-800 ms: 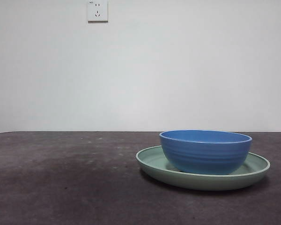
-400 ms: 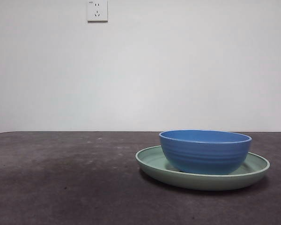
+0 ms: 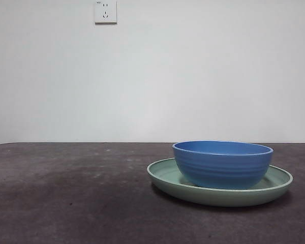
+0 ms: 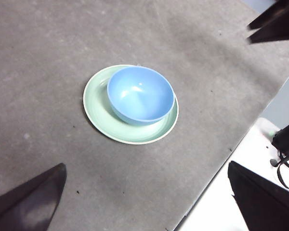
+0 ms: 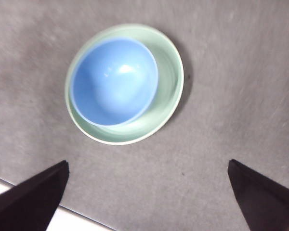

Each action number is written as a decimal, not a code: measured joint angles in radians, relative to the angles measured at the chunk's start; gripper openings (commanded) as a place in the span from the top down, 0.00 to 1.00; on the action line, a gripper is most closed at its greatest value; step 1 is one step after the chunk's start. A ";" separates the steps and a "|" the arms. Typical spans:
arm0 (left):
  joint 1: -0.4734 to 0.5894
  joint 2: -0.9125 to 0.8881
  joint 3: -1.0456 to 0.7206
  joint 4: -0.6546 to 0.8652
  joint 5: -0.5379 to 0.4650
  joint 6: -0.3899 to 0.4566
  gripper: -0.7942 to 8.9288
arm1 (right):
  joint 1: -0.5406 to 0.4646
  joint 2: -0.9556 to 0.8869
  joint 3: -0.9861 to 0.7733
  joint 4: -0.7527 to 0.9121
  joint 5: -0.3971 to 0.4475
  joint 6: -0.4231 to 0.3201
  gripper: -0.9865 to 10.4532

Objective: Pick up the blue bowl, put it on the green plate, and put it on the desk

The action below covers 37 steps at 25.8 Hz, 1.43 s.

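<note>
bowl: the blue bowl is sitting inside the green plate, off-centre, pushed toward 1 side of the rim. Empty, upright, nothing touching it.

plate: flat on the desk, looks settled, no tilt that I can see.

right gripper: right gripper hangs high over the pair, jaws spread wide apart and holding nothing. Bowl and plate lie well ahead of the jaw tips, a bit toward the 1 jaw rather than dead between them.

left gripper: left gripper is also up high, jaws wide apart and empty. The dishes sit ahead of its tips, roughly between the 2 jaws but far off. Desk edge runs close by 1 jaw.

stage: my read is the bowl-on-plate part is done and what's left is getting it onto the desk.

what could go wrong: bowl wall is glossy and curved, so a pinch on the rim could slip. Since it's crowded against the plate rim, a jaw coming down on that side could catch the plate and drag or flip it. Lifting at an angle could scrape the plate along too.

socket: wall socket up on the back wall, irrelevant.
</note>
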 measured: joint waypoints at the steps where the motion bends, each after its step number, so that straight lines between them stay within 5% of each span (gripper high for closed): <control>1: 0.000 0.000 0.000 0.002 0.000 0.000 0.11 | 0.000 0.033 0.000 0.006 0.000 0.000 0.38; 12: 0.000 0.000 0.000 0.000 0.000 0.003 0.11 | 0.000 0.357 0.000 0.175 0.007 -0.001 0.38; 20: 0.000 0.000 0.000 0.000 0.000 0.011 0.11 | 0.000 0.543 0.000 0.250 0.133 -0.002 0.38; 29: 0.000 0.000 0.000 0.000 0.000 0.017 0.11 | 0.006 0.719 0.000 0.391 0.076 -0.008 0.38; 37: 0.000 0.002 0.000 0.000 0.000 0.017 0.11 | 0.021 0.773 0.000 0.473 0.045 -0.011 0.49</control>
